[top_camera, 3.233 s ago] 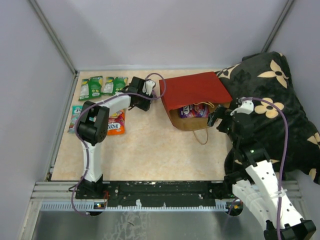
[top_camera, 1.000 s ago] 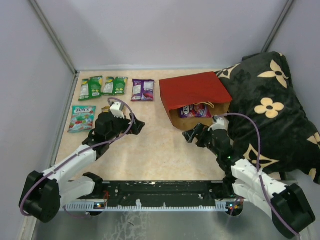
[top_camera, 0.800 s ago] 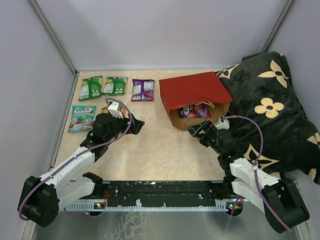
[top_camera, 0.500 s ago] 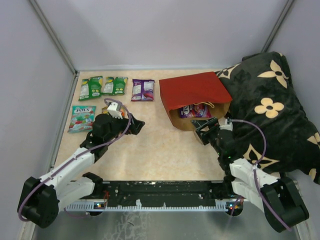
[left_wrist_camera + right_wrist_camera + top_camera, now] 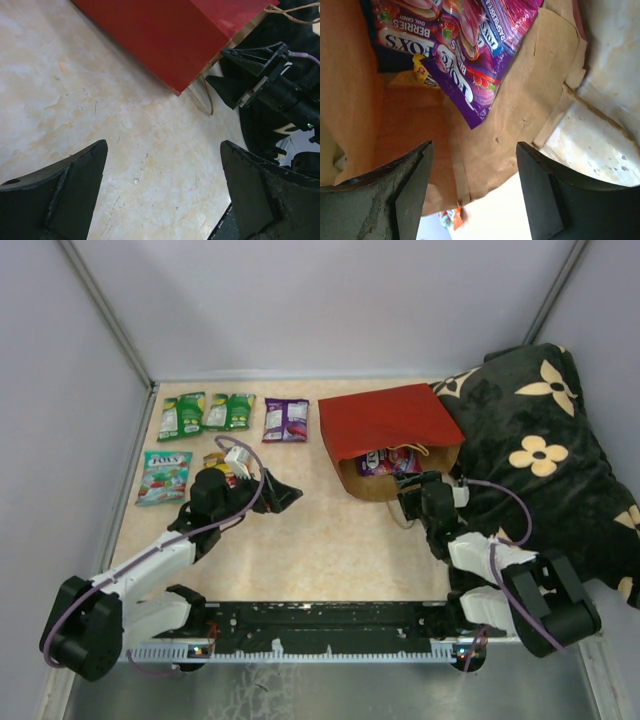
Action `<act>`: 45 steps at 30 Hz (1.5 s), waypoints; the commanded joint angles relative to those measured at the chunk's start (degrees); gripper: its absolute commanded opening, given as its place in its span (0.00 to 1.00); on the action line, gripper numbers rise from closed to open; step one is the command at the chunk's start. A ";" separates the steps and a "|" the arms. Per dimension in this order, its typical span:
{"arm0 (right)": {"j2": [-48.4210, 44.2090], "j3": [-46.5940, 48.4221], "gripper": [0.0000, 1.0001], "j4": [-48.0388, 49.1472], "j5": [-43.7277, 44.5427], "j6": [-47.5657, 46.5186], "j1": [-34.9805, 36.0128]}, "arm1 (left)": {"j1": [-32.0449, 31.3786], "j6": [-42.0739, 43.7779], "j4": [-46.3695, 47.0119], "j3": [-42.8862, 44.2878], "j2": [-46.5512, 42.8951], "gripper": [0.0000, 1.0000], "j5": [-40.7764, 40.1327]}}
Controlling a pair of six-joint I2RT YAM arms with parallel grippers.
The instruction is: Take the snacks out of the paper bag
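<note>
The paper bag lies on its side, red outside up, its brown mouth facing the near edge. Purple snack packets show inside; in the right wrist view a purple Fox's berries packet lies on the brown lining with a yellow one behind. My right gripper is open and empty at the bag's mouth. My left gripper is open and empty over bare table, left of the bag. Two green packets, a purple packet and a light green packet lie at the far left.
The black pillow with cream flowers fills the right side, against the bag and the right arm. An orange packet lies partly under the left arm. A string handle loops on the table before the bag. Grey walls enclose the table.
My right gripper has moved down to the bag's mouth. My left gripper, earlier at the back by the bag, now hovers higher near the table's middle.
</note>
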 commanded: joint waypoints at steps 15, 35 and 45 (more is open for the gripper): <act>21.27 13.78 0.53 4.01 9.40 4.26 -0.34 | -0.15 3.32 -3.34 0.48 -6.03 1.00 -0.25; 28.94 20.45 0.07 3.49 12.89 1.09 -0.43 | -0.07 7.11 -13.02 4.45 -7.27 1.00 -1.83; 1.09 12.20 0.00 -9.47 5.63 -13.39 0.41 | -0.05 7.12 -14.62 5.53 -8.57 1.00 -1.57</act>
